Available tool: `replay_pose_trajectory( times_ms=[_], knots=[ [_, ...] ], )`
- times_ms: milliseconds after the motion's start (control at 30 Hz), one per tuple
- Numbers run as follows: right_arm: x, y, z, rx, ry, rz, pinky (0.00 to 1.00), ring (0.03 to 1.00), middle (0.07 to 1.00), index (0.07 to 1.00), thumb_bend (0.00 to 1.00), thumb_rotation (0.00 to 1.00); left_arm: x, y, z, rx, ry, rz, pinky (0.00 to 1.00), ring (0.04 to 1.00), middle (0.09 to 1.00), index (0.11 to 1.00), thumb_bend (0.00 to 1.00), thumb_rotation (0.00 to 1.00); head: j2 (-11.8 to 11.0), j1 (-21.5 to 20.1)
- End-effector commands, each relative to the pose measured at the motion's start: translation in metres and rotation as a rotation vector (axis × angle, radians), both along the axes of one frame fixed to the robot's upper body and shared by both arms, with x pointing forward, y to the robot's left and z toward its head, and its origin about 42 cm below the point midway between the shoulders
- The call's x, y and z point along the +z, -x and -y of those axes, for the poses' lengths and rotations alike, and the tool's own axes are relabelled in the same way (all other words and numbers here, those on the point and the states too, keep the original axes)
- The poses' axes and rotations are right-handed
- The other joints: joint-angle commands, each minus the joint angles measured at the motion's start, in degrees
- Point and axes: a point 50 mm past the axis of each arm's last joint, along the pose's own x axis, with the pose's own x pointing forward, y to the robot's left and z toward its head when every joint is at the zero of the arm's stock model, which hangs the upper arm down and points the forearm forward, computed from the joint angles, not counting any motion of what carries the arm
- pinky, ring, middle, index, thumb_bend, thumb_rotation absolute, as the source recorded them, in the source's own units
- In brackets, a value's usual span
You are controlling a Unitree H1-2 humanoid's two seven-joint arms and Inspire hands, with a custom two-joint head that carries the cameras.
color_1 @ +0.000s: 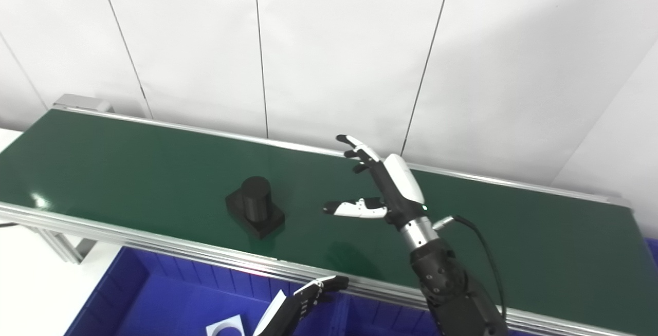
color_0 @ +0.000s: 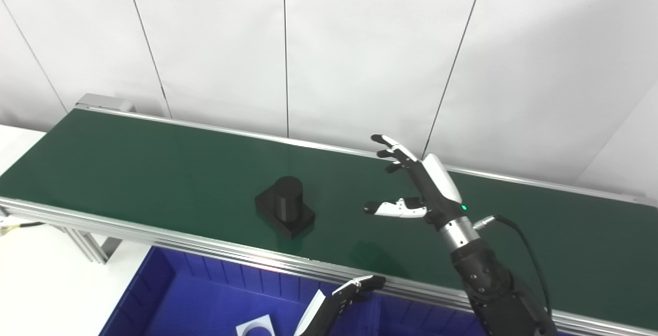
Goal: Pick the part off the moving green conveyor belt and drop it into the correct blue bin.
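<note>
Black part (color_0: 284, 206) on green belt (color_0: 154, 171) bears no readable writing.

I see a smooth, faintly glossy conveyor belt (color_0: 154, 166) framed in brushed metal rails (color_0: 154, 230). The part (color_0: 284, 206) looks matt black plastic; the blue bin (color_0: 205, 295) near me, shiny moulded plastic.

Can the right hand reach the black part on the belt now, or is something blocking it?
Probably yes: the right hand is open above the green belt, and nothing lies between it and the black part.
</note>
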Motion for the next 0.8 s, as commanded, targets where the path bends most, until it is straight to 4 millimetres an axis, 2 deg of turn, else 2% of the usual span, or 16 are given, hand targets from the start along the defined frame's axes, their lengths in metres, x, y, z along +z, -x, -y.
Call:
replay_pose_trajectory(
  times_ms=[0,233,400,600,667,767],
  knots=[
    [0.029,-0.012,-0.017,0.047,-0.012,0.090,0.68,0.852,0.919,0.883,0.92,0.68,0.012,-0.003,0.006,-0.012,0.046,0.059,0.85,0.871,0.824,0.801,0.99,0.55,0.15,0.22],
    [0.025,-0.017,-0.035,0.051,0.022,0.074,0.62,0.803,0.905,0.884,0.90,0.66,0.015,0.000,0.011,-0.019,0.038,0.076,0.83,0.862,0.824,0.800,1.00,0.56,0.53,1.01],
    [0.020,-0.019,-0.047,0.051,0.021,0.058,0.72,0.774,0.880,0.883,0.88,0.62,0.016,0.002,0.014,-0.027,0.041,0.080,0.83,0.865,0.834,0.807,1.00,0.57,0.72,1.46],
    [0.011,-0.022,-0.063,0.054,0.034,0.025,0.60,0.773,0.880,0.887,0.86,0.60,0.017,0.004,0.013,-0.047,0.032,0.087,0.81,0.867,0.841,0.792,1.00,0.60,0.75,2.14],
    [0.007,-0.022,-0.070,0.053,0.032,0.009,0.55,0.736,0.869,0.879,0.87,0.58,0.018,0.006,0.011,-0.052,0.031,0.091,0.80,0.862,0.839,0.786,1.00,0.60,0.97,1.96],
    [0.002,-0.019,-0.076,0.050,0.033,-0.002,0.55,0.753,0.864,0.872,0.87,0.57,0.020,0.008,0.010,-0.055,0.044,0.087,0.80,0.861,0.838,0.783,1.00,0.59,1.09,1.93]
  ],
)
